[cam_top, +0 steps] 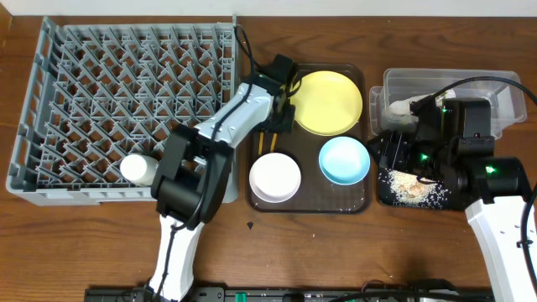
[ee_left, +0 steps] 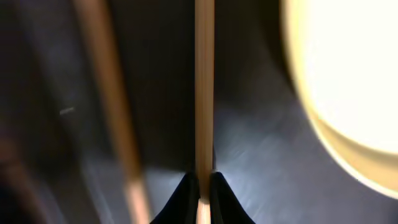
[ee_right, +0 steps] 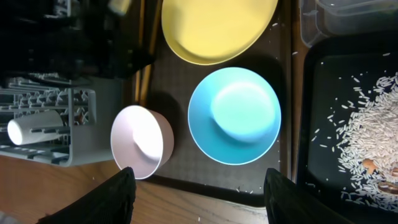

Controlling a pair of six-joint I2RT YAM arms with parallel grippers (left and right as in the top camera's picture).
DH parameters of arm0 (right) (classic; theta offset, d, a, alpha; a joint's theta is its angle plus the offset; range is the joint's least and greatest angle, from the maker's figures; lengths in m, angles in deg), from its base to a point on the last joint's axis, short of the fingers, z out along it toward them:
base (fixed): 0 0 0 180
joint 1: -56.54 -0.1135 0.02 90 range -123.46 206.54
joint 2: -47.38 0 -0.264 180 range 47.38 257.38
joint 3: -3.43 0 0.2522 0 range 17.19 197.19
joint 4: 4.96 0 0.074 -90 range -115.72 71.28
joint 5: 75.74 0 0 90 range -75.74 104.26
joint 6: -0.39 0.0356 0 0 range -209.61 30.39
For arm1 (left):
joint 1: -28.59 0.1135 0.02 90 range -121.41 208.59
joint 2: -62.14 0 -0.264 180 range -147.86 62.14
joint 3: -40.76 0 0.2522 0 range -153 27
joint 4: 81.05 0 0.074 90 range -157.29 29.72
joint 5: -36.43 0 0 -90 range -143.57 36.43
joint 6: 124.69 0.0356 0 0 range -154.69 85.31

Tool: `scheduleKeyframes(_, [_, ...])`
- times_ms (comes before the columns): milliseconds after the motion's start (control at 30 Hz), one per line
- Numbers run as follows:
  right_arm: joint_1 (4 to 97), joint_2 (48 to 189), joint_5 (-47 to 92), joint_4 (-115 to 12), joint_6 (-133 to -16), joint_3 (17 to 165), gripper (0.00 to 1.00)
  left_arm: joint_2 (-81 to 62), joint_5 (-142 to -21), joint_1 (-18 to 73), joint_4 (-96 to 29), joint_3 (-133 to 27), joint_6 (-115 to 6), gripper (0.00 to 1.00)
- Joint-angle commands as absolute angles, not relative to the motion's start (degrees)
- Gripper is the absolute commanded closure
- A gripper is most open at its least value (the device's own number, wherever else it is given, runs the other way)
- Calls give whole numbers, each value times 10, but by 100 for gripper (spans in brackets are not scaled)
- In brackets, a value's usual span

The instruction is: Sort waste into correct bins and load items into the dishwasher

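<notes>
We see one thin wooden chopstick (ee_left: pixel 204 93) pinched between the dark fingertips of the left gripper (ee_left: pixel 200 186). It runs straight up the wrist view above the dark brown serving tray (ee_left: pixel 249 168). A second chopstick (ee_left: pixel 115 118) lies just beside it, too blurred for us to tell whether the two touch. The yellow plate (ee_left: pixel 348 93) sits near them on the same tray, with the white bowl (cam_top: pixel 275 177) and the light blue bowl (cam_top: pixel 344 159) on the side nearer the robot. The small white cup (cam_top: pixel 138 168) lies in the grey dish rack (cam_top: pixel 84 50), by its near edge. The right gripper (ee_right: pixel 198 177) hangs with fingers spread wide, holding nothing, near the black tray (ee_right: pixel 323 74) that carries the rice scraps (ee_right: pixel 367 124). The white tissue (cam_top: pixel 403 106) lies in the clear tub (cam_top: pixel 503 92).
</notes>
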State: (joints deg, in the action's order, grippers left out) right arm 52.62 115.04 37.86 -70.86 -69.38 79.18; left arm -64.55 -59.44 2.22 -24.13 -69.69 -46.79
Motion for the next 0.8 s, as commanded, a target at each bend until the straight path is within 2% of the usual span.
scheduleKeyframes(0, [531, 1153, 383, -711, -695, 796, 36, -551, -584, 46, -228, -714, -477, 92])
scheduleKeyframes(167, [531, 1153, 383, -711, -695, 796, 36, -473, -560, 62, -194, -714, -477, 92])
scheduleKeyframes(300, [531, 1153, 383, -711, -695, 796, 37, -434, -467, 75, -143, -714, -477, 92])
scheduleKeyframes(400, [531, 1153, 383, -713, -695, 796, 37, -440, -421, 86, -124, -706, -476, 92])
scheduleKeyframes(700, [531, 1153, 383, -716, -695, 796, 37, -516, -429, 130, -137, -681, -475, 92])
scheduleKeyframes(767, [531, 1153, 383, -716, -695, 796, 37, -519, -431, 129, -136, -681, -475, 89])
